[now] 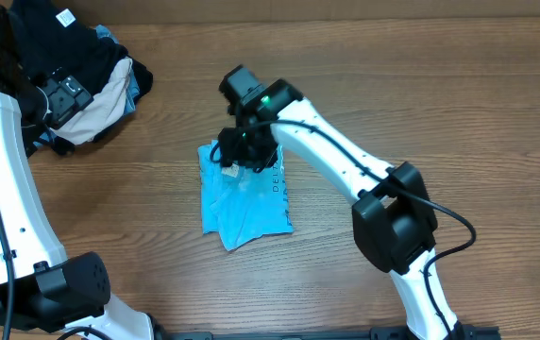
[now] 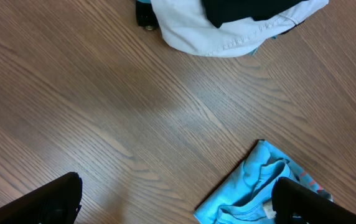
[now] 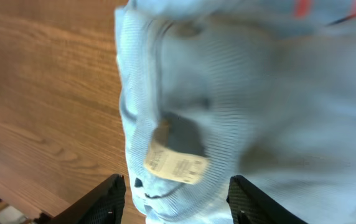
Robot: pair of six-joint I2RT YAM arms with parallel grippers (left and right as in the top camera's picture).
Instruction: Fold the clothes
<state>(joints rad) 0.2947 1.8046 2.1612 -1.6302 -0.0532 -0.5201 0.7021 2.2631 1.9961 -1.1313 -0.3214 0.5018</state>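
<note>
The blue T-shirt (image 1: 246,203) looks soft and floppy. The left gripper (image 2: 172,205) and right gripper (image 3: 178,202) are spread. The right one hangs over the collar (image 3: 134,124) at 12 o'clock. Pinch that edge.

Sky-blue T-shirt (image 1: 246,208) with dark lettering and white tag (image 3: 175,165) on brown wood-grain table (image 1: 459,104).

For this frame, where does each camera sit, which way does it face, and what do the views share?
Overhead: above the table, looking down; left arm, right arm, T-shirt, clothes pile.
Left wrist: on the left arm, facing down at bare wood; left tool open at the bottom edge.
Right wrist: close over the shirt's neck tag; right tool with fingers apart.
Shared: all three show the T-shirt.
</note>
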